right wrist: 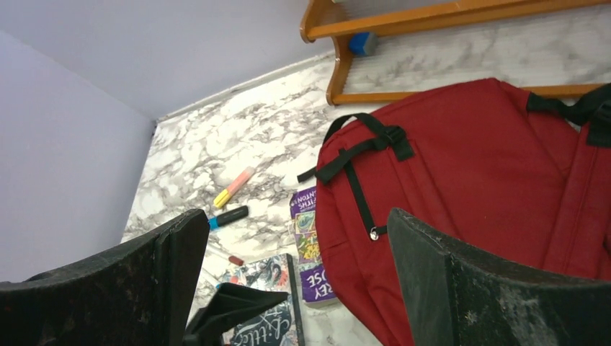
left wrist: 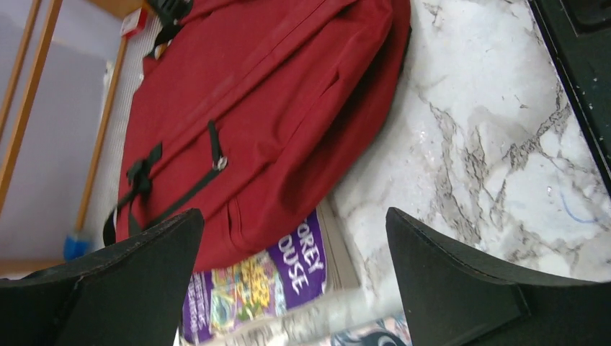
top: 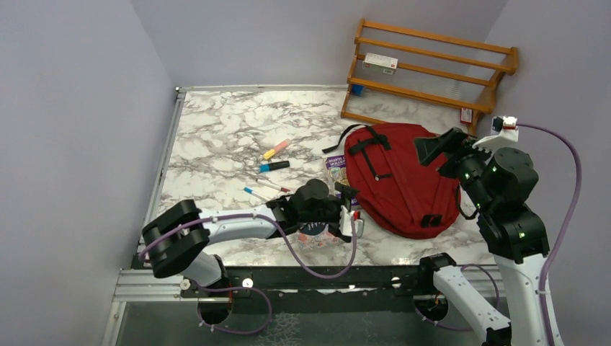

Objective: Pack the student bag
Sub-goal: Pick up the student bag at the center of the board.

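The left end effector (left wrist: 293, 223) is wide open and holds nothing. Just ahead of it a purple book (left wrist: 288, 270) touches the student bag (left wrist: 274, 108), which is dark red with black straps and lies flat on the marble desk (left wrist: 490, 144). The right end effector (right wrist: 292, 216), also wide open and empty, hangs above the bag. Its view shows a highlighter (right wrist: 232, 187) further to its left.

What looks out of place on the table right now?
The purple book is tucked partly under the edge of the student bag, so the bag seems to pin it. The bag lies flat with no opening showing, which is odd for packing. Nothing looks spilled or damaged.
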Available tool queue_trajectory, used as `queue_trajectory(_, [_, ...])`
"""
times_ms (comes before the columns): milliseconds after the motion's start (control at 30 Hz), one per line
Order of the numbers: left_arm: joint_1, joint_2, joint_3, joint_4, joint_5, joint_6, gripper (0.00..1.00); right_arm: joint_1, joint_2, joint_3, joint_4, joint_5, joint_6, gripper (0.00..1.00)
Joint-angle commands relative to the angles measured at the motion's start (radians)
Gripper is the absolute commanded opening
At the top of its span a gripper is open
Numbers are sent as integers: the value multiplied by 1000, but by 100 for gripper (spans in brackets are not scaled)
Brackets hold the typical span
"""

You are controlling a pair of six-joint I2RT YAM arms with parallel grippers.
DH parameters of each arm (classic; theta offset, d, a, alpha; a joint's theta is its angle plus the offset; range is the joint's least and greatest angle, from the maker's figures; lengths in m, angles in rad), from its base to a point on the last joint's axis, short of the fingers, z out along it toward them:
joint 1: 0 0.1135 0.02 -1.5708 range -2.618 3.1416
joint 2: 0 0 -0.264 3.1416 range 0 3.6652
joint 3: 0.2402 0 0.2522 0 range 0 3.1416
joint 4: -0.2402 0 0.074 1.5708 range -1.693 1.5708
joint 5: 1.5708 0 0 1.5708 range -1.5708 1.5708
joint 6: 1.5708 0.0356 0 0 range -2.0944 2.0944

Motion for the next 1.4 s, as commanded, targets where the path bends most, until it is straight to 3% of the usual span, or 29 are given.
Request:
queue_trajectory(0, [-28, 119, 107, 31, 130, 196, 96, -5, -46, 19, 37, -34, -55, 99])
queue_trajectory(200, [-60, 283, 236, -85, 94, 368, 94, -5, -62, 24, 6, -26, -65, 99])
queue_trajectory(500, [-91, 387, 235, -69, -30, 478, 98, -5, -55, 42, -19, -45, -79, 99])
queue_trajectory(900, [-109, 527, 297, 144, -163, 497, 99, -5, -51, 43, -39, -83, -71, 99])
queue_trajectory(1100, [-112, 571, 309, 163, -188, 535, 98, -5, -48, 40, -43, -90, -67, 99])
queue_trajectory(1367, [-119, 622, 348, 163, -218, 534, 88, -5, -44, 21, -45, -92, -48, 99])
